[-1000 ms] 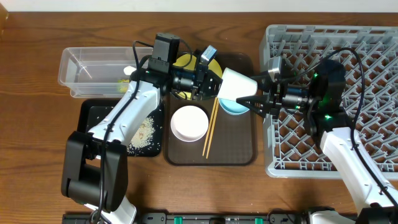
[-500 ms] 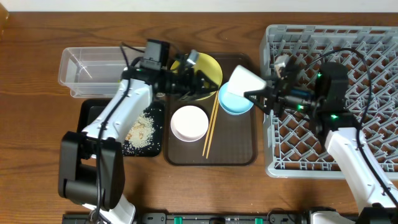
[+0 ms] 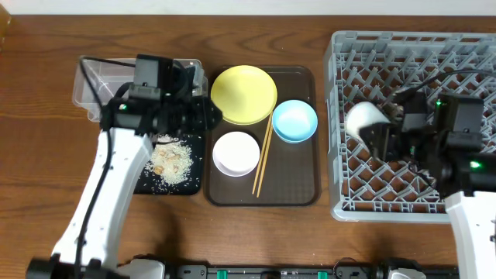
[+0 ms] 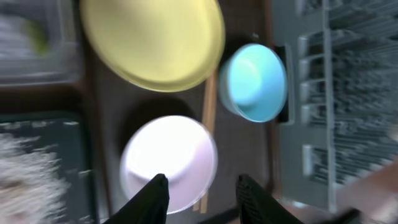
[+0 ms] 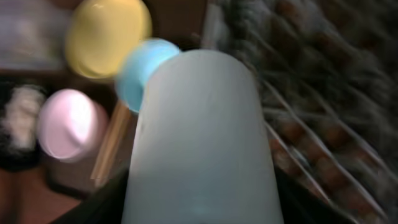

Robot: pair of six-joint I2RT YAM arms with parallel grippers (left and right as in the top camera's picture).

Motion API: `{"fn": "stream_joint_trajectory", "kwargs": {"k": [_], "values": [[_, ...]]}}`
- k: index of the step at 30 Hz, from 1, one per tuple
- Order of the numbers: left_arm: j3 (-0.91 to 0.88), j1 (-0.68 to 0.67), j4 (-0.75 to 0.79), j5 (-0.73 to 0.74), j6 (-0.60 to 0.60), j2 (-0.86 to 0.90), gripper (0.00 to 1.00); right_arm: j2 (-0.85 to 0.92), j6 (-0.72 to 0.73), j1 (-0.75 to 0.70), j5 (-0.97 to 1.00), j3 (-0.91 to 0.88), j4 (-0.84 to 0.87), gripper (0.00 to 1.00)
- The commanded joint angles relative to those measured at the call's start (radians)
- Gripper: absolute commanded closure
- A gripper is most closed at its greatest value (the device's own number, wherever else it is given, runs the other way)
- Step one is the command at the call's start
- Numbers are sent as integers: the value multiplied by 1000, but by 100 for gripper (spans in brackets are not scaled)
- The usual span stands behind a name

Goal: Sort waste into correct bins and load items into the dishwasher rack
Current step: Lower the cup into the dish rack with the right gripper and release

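My right gripper (image 3: 377, 129) is shut on the small pale cup (image 3: 361, 119), which lies sideways above the left part of the grey dishwasher rack (image 3: 465, 62). The cup (image 5: 202, 137) fills the right wrist view between the dark fingers. My left gripper (image 3: 208, 116) hovers open and empty at the brown tray's left edge. In the left wrist view its fingertips (image 4: 155, 190) frame the near rim of the white bowl (image 4: 168, 155). The yellow plate (image 3: 243, 94), light blue bowl (image 3: 294, 121), white bowl (image 3: 235, 153) and chopsticks (image 3: 263, 151) sit on the brown tray.
The brown serving tray (image 3: 298, 182) lies mid-table. Left of it sit the clear tub (image 3: 97, 77) and the black tray (image 3: 116, 143) holding rice scraps (image 3: 172, 161). A yellow-green blur (image 4: 38, 38) shows inside the tub. The left arm crosses over both bins.
The left gripper opened and drew back left from the yellow plate to the tray's edge. The right arm carried the cup rightward from above the blue bowl to over the rack.
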Motion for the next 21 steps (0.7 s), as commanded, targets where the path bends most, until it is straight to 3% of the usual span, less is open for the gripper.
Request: {"fn": "stream_joint_trajectory", "kwargs": {"k": [1, 5, 8, 21], "values": [[9, 5, -14, -153, 33, -38, 62, 52, 19, -6, 257, 87, -137, 99], [9, 5, -28, -201, 32, -49, 61, 120, 108, -6, 454, 146, -288, 99], [9, 5, -47, -223, 32, -49, 61, 144, 158, -14, 538, 146, -311, 99], [9, 5, -54, -222, 32, -49, 61, 258, 119, -116, 432, 85, -297, 99]]}}
